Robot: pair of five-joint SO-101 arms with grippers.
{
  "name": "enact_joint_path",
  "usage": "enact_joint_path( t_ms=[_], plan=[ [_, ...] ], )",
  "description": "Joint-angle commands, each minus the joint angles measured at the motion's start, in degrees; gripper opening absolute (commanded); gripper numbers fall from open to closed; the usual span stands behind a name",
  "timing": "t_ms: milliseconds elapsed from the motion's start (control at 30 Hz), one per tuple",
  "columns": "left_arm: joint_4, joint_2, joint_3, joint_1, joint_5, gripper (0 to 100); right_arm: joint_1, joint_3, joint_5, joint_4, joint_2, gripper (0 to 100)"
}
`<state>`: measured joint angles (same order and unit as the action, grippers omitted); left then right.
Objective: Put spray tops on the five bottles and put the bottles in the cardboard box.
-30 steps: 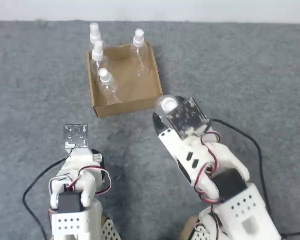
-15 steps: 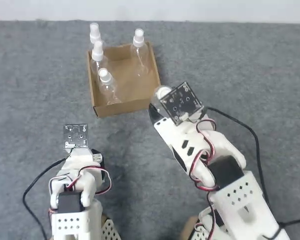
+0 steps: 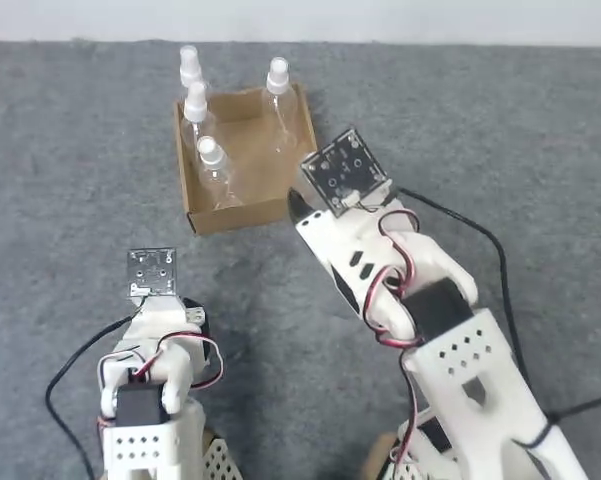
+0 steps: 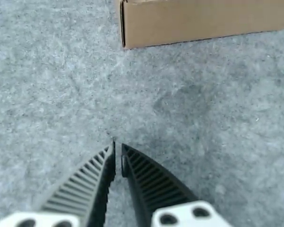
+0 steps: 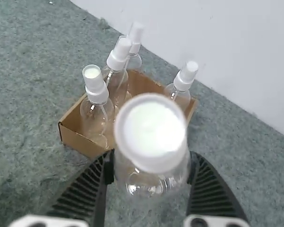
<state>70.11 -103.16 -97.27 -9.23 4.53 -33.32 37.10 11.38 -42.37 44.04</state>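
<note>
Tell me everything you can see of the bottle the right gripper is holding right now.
The bottle is clear and plastic-looking, with a rounded body and nothing visible inside. A white spray top sits on it, seen from above. It stands roughly upright between the ribbed black fingers of the right gripper, which press its body from both sides. Nothing else touches it that I can see. It hangs in the air near the cardboard box. Its base is hidden.
</note>
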Motion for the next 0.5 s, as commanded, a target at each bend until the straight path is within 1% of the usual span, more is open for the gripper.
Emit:
enact_joint_path(
  t_ms=[0,467],
  plan=[
    [0.44,0.18,0.66,-0.18,-0.70,1,0.75,-5.19,-0.44,-0.04,-1.01,11.8],
    [0.44,0.18,0.66,-0.18,-0.70,1,0.57,-8.70,-0.44,0.31,-6.29,11.8]
  ],
)
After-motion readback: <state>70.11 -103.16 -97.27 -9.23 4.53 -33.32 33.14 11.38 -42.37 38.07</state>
